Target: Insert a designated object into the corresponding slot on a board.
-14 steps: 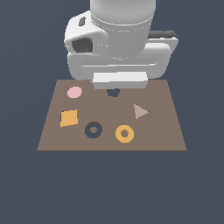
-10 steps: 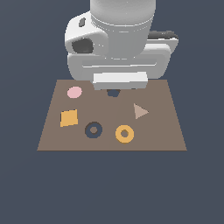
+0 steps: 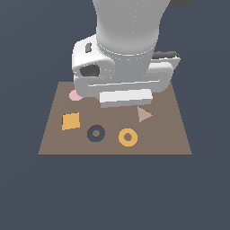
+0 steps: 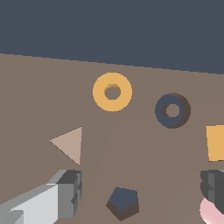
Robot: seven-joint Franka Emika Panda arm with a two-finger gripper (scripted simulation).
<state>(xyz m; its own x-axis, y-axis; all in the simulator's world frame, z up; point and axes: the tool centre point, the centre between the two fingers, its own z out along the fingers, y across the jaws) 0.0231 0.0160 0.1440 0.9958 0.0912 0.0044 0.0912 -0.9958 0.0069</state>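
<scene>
On the brown board (image 3: pixel 54 143), going from the exterior view's left: orange square (image 3: pixel 70 121), navy ring slot (image 3: pixel 96 133), orange ring (image 3: pixel 128 137) just beside it, apart, tan triangle (image 3: pixel 144 114). Gripper (image 4: pixel 140 188) fingers spread, holding nothing.

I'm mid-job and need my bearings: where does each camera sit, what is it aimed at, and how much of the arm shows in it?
Exterior view: off the arm, raised, looking down at the flat brown rectangular board; the white arm and gripper hide the board's far middle.
Wrist view: on the wrist, looking down past two grey fingertips standing apart, with a dark pentagon mark between them.
Shared: the flat orange-yellow ring, the dark navy ring-shaped slot, the tan triangle, the orange square, the pink circle.
</scene>
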